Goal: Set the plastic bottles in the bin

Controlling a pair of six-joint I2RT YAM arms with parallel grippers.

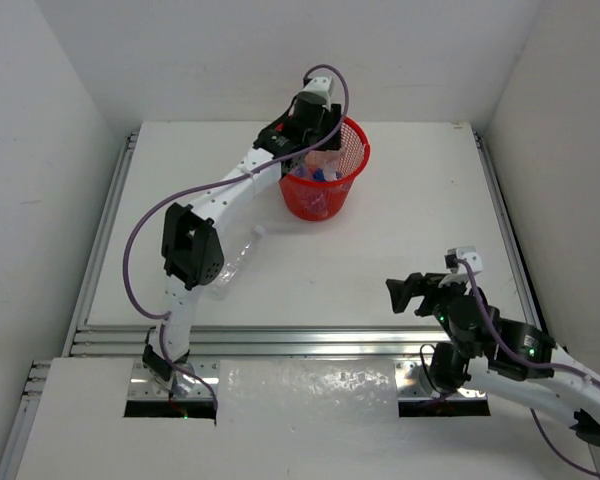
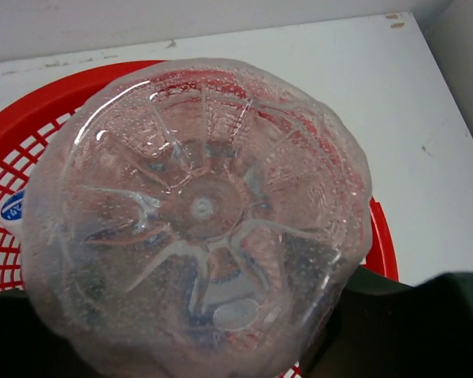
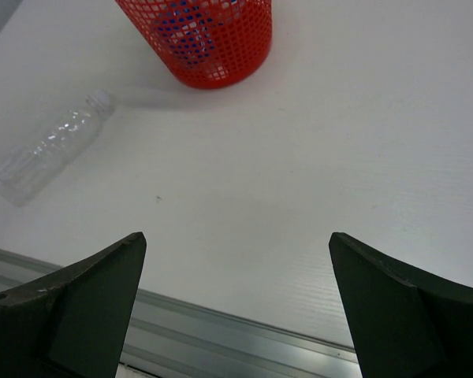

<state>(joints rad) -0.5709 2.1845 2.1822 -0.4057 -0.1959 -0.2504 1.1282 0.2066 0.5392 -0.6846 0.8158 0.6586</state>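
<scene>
My left gripper (image 1: 318, 138) hangs over the bin (image 1: 358, 135), a round red mesh basket, and is opening around a clear plastic bottle (image 2: 201, 209). The bottle's ribbed base faces the left wrist camera and hides most of the bin's red rim (image 2: 31, 110). Inside the bin lie bottles with blue labels (image 1: 315, 182); one label (image 2: 12, 206) peeks out at the left. Another clear unlabelled bottle (image 1: 242, 250) with a white cap lies on its side on the table (image 3: 51, 150), left of centre. My right gripper (image 1: 405, 292) stands open and empty near the table's front right (image 3: 236, 268).
The left arm's dark elbow link (image 1: 190, 248) stands just beside the lying bottle. Aluminium rails (image 1: 280, 340) run along the table's front edge and its sides. White walls close in the table on three sides.
</scene>
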